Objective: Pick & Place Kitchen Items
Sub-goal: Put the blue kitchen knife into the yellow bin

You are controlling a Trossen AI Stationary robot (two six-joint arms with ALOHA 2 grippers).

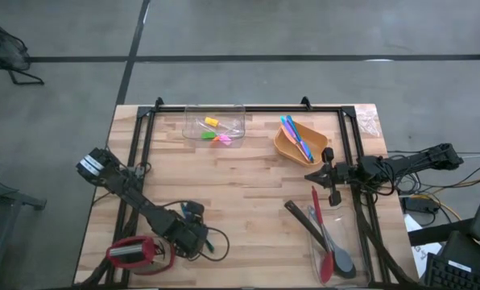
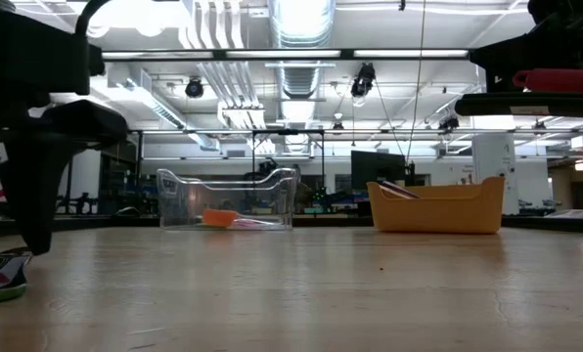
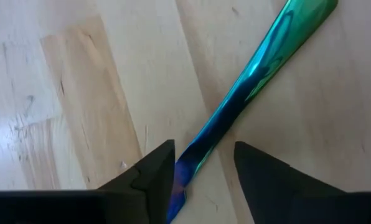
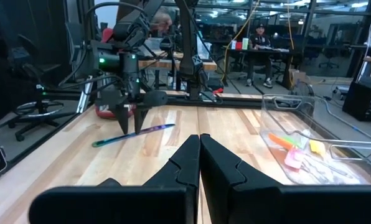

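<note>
**Q:** Where does your left tool stand?

**A:** Your left tool [image 3: 201, 177] is low over the near-left part of the wooden table [image 1: 248, 193], fingers parted and straddling the middle of a thin blue-green iridescent piece of cutlery [image 3: 248, 93]. The left wrist view shows a gap between the right-hand finger and the handle, so nothing is gripped. The right wrist view shows the same left tool [image 4: 128, 115] pointing down at the table, with the cutlery [image 4: 132, 134] lying flat beside its tips. A chunky red-and-silver gadget [image 1: 135, 253] sits just beside that arm at the near-left corner.

**Q:** And your right tool?

**A:** Your right tool [image 1: 324, 173] hovers by the table's right side, just near of the orange bowl [image 1: 288, 147]. Its own camera shows the two dark fingers [image 4: 188, 168] pressed together with nothing between them.

**Q:** Where are the other kitchen items?

**A:** Blue and pink cutlery [image 1: 296, 135] rests inside the orange bowl at the far right. The clear tub [image 1: 193, 127] at the far centre holds small neon pieces [image 1: 216, 133] in yellow, pink, green and orange. Near the right front edge a red spatula [image 1: 321, 238], a grey-blue spatula [image 1: 337, 251] and a long black spoon [image 1: 298, 215] lie together in an overlapping bunch. From table height, the tub [image 2: 174, 196] and bowl [image 2: 434, 208] stand well apart across the far side.
</note>
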